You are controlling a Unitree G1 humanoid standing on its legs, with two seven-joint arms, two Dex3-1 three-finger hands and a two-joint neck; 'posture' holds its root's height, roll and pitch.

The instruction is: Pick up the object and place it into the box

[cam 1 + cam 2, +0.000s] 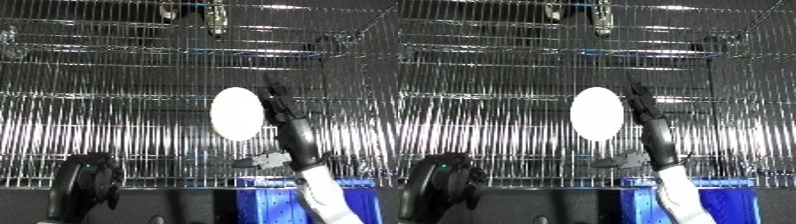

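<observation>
One white oval object (pixel 237 113), one blue bin (pixel 731 206), one wire rack (pixel 107 130), two robot hands.

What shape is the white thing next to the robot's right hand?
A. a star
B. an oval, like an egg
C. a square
B. The white thing is a smooth oval, taller than it is wide, seen against the wire rack just left of the right hand, whose fingers are stretched straight out beside it.
</observation>
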